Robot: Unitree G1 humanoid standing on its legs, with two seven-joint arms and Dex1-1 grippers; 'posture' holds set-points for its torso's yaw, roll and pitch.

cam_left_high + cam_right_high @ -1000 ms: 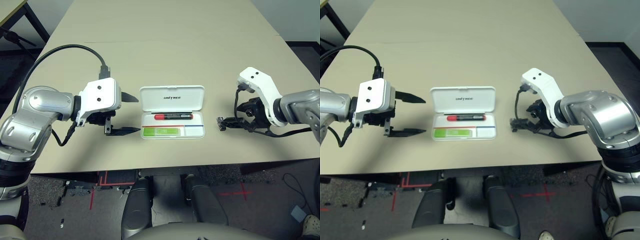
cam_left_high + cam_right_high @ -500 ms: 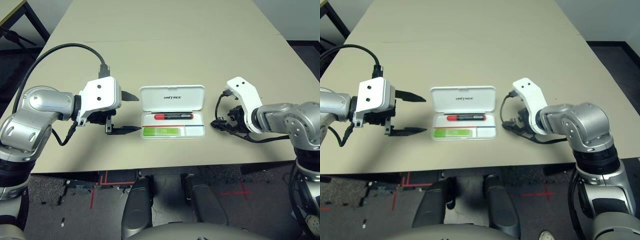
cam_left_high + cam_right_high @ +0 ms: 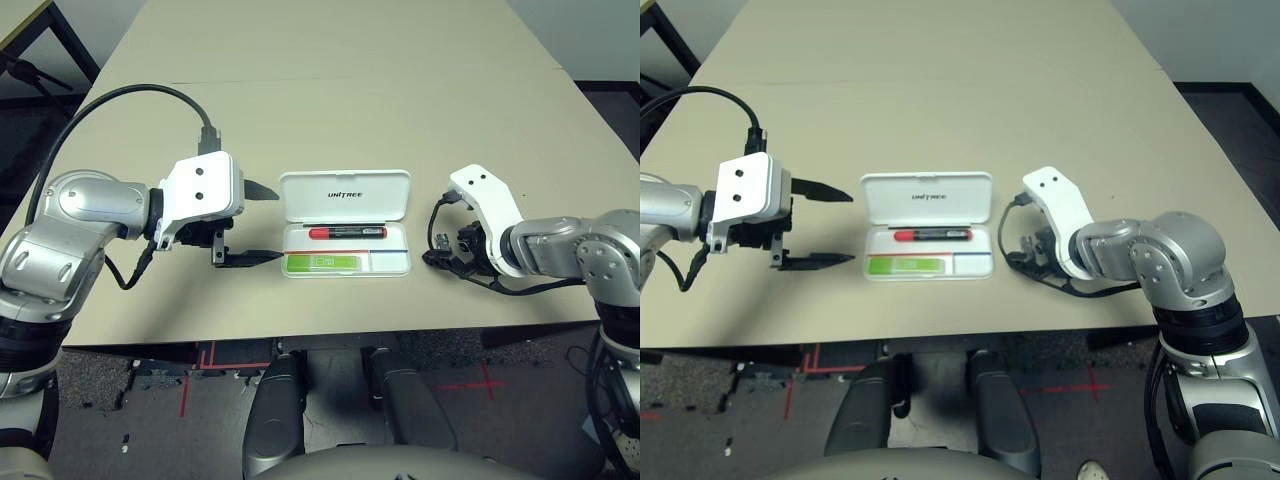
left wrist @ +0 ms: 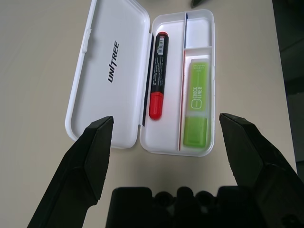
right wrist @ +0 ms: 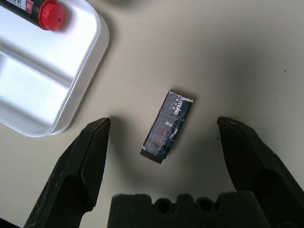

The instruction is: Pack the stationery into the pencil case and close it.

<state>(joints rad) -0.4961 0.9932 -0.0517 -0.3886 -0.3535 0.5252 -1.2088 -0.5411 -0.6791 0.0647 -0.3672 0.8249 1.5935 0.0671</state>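
Note:
The white pencil case (image 3: 344, 195) lies open at the table's middle, its lid flat behind the tray. The red marker (image 3: 346, 232) lies in the tray's back compartment and the lime-green highlighter (image 3: 322, 262) in the front left one. My left gripper (image 3: 275, 227) hovers open just left of the case, pointing at it. To the right of the case a small dark eraser lies on the table. My right gripper (image 5: 164, 124) points down over the eraser, open, with one finger on each side and neither touching it.
The beige table (image 3: 330, 90) stretches far behind the case. Its front edge (image 3: 330, 335) runs a short way in front of the tray. A black cable (image 3: 130, 100) loops over my left forearm.
My right arm has swung left toward the case and turned its gripper down over the eraser. The left arm and the case have stayed where they were.

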